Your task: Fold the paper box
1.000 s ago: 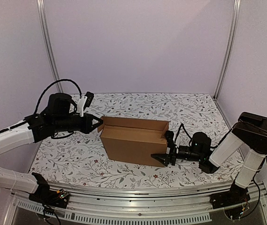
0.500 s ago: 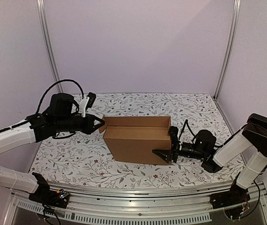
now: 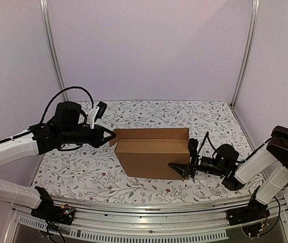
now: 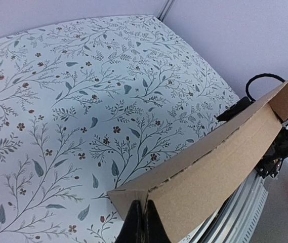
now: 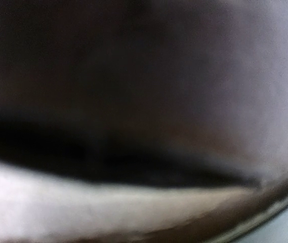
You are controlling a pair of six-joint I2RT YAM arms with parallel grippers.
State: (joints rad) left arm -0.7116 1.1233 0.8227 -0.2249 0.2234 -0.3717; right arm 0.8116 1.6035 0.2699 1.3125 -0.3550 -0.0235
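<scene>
**Q:** So what have you got in front of you right now?

**A:** Your table [image 3: 209, 116] with the flowery cover fills the middle of the overhead shot. The box [image 3: 151, 159] stands roughly mid-table, a bit toward the near edge. It's folded into a long brown trough, with the front wall facing the arms, the back wall a little taller and the top open.

**Q:** And the grippers?

**A:** Your left gripper [image 3: 112, 136] is clenched tight, with its tips right at the box's upper left corner. From above, all you get is that it's touching there. The left wrist cam shows more: the fingers [image 4: 133, 228] are pressed together at the bottom of the frame, hard up against the near corner of the box [image 4: 219, 167]. From there the box runs off diagonally over the table [image 4: 83, 91]. I can't tell if any cardboard is pinched between the fingers. That view also catches dark bits of the right arm [image 4: 284, 144] past the box's far end.

Your right gripper [image 3: 183, 157] sits low at the box's right end with its jaws spread wide. Its wrist camera is up by the top right edge, the fingers down across the front wall near the bottom. It looks released to me, though from above I can't say whether the fingers touch the cardboard. The right wrist cam won't help you either, since it's just a dark blur with a pale band low down.
</scene>
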